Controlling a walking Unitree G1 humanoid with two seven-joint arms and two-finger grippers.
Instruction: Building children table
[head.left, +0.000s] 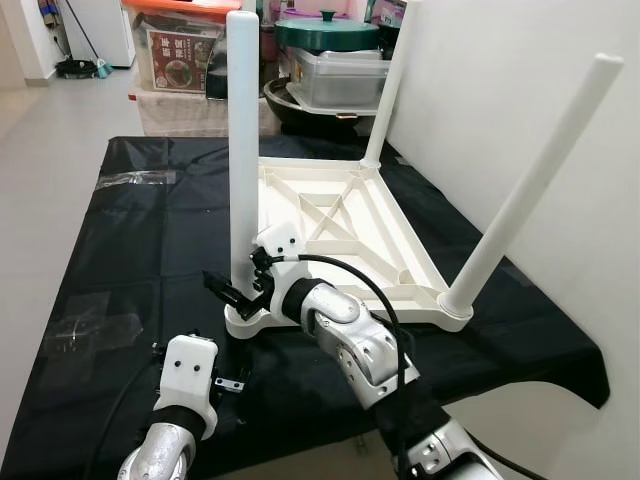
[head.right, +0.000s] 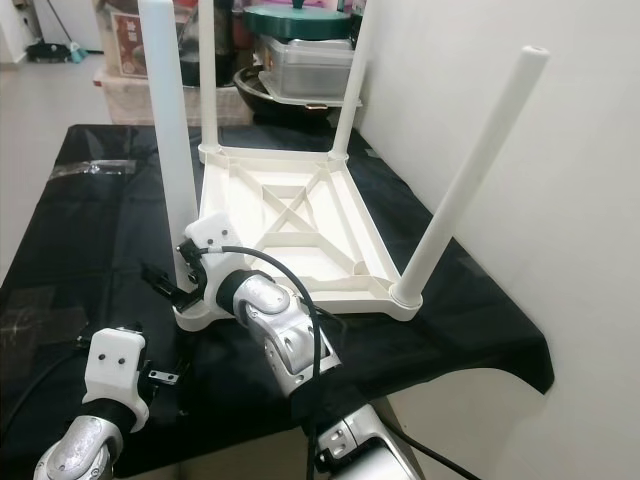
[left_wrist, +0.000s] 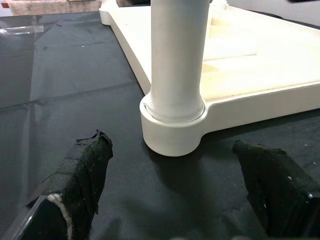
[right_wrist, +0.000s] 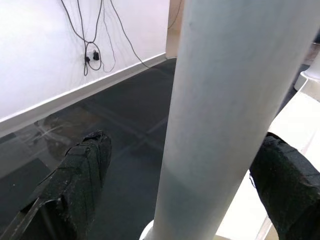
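Table (head.left: 340, 215) lay upturned on black cloth (head.left: 150, 250); right gripper (head.left: 240, 287) spread around near-left leg (head.left: 243, 150), left gripper (left_wrist: 170, 200) open nearby.

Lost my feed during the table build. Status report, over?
Right end effector open around near table leg, low by its socket. Left end effector open, short of that corner. Upturned tabletop on black cloth, four legs standing. Nothing blocking.

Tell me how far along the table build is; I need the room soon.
Mostly done: the white tabletop lies upside down on the black cloth with four legs standing in its corners. In hand: the right gripper, fingers open, straddles the near leg low down; the left gripper waits open by that corner socket. Left: probably seating that leg, then flipping the table upright.
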